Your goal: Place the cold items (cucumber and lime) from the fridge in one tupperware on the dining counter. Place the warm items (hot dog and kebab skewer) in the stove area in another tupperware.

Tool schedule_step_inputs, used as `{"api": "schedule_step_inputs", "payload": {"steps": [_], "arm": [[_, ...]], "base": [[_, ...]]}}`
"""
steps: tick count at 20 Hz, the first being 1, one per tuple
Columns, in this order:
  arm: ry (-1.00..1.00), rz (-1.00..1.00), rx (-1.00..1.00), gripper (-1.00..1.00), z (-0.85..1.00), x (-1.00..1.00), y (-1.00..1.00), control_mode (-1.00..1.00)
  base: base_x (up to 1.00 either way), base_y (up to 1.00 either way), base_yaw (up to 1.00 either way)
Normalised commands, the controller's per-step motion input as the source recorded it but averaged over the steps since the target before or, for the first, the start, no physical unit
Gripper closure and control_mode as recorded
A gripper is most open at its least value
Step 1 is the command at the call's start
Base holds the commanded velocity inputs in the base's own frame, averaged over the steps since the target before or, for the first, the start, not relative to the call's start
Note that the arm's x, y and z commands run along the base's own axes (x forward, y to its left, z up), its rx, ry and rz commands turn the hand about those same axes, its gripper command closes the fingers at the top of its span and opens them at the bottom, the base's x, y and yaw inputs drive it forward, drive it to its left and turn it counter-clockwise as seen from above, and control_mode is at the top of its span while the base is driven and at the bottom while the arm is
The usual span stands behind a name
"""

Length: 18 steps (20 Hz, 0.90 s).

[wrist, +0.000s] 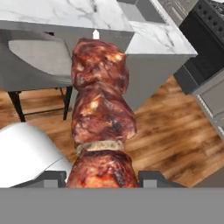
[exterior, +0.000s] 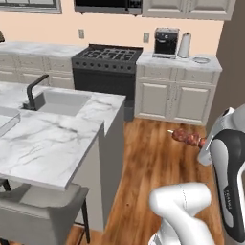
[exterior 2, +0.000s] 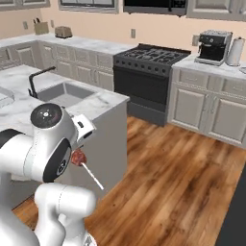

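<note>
Above the wooden floor [exterior: 158, 158], off the dining counter's [exterior: 52, 139] end, our gripper [wrist: 103, 177] is clenched on the kebab skewer [wrist: 101, 118]; swinging it near that edge could knock it loose.

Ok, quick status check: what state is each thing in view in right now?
kebab skewer: held off the surfaces, out over the wood floor, meat chunks intact.
gripper: shut on the kebab skewer, fingers either side of its lowest chunk.
tupperware: on the dining counter, just a corner visible, contents cannot tell.
stove: grates bare, no flame seen.
sink: tap not running.
</note>
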Motion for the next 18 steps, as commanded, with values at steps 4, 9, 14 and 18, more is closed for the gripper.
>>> {"api": "schedule_step_inputs", "payload": {"steps": [4, 9, 14, 18], "arm": [[0.0, 0.0, 0.0, 1.0, 0.0, 0.0, 0.0, 1.0], [0.0, 0.0, 0.0, 1.0, 0.0, 0.0, 0.0, 1.0], [0.0, 0.0, 0.0, 1.0, 0.0, 0.0, 0.0, 1.0], [0.0, 0.0, 0.0, 1.0, 0.0, 0.0, 0.0, 1.0]], "base": [[-0.79, 1.0, 0.08], [-0.3, 1.0, 0.01], [0.0, 1.0, 0.0], [0.32, 1.0, 0.0]]}}
